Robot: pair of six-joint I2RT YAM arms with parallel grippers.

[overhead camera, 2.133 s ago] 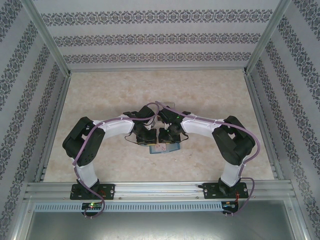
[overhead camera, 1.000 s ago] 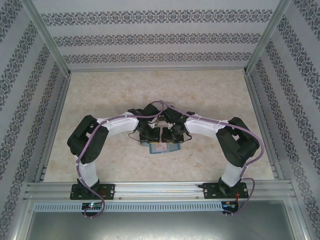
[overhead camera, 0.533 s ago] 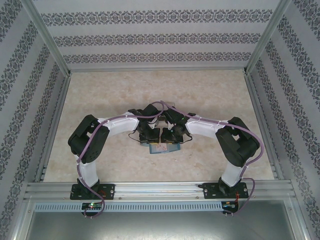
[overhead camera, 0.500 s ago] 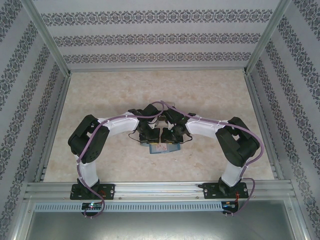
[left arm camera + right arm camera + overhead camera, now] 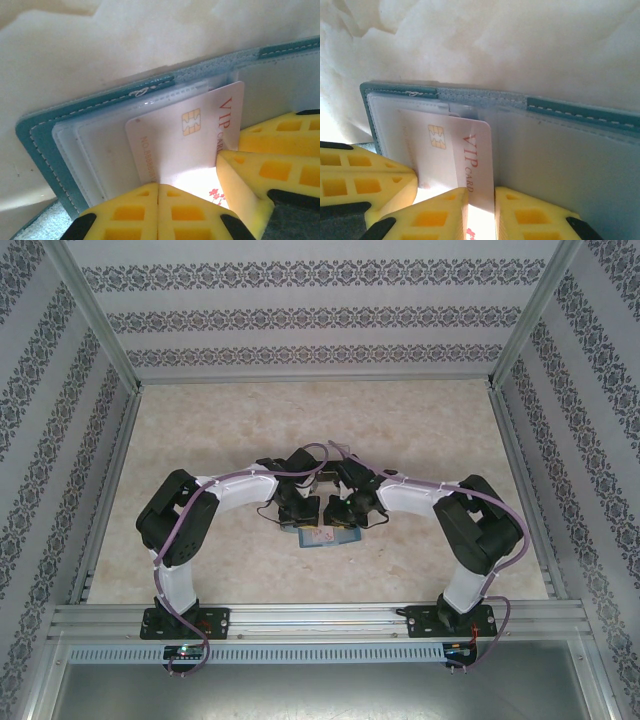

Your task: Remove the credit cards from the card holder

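Observation:
The teal card holder [image 5: 325, 537] lies open on the table between both wrists. A whitish credit card [image 5: 170, 140] with a gold chip and red "VIP CARD" lettering sticks partly out of the holder's [image 5: 35, 145] clear inner pocket. My left gripper [image 5: 159, 186] is shut, its yellow tips together at the card's near edge. My right gripper [image 5: 481, 192] stands slightly open, with the right edge of the card [image 5: 450, 150] between its fingers [image 5: 530, 212]. The card's far end is still inside the holder [image 5: 570, 107]. From above, the left gripper [image 5: 300, 517] and right gripper [image 5: 346, 514] nearly touch.
The marble-patterned table [image 5: 200, 420] is enclosed by patterned walls and an aluminium frame [image 5: 320, 618]. The right gripper's fingers [image 5: 260, 175] crowd the left wrist view. A clear object [image 5: 338, 448] peeks out behind the wrists.
Both arms have drawn in slightly over the card holder, and the right wrist has shifted a little in the last half second. The holder has stayed in place.

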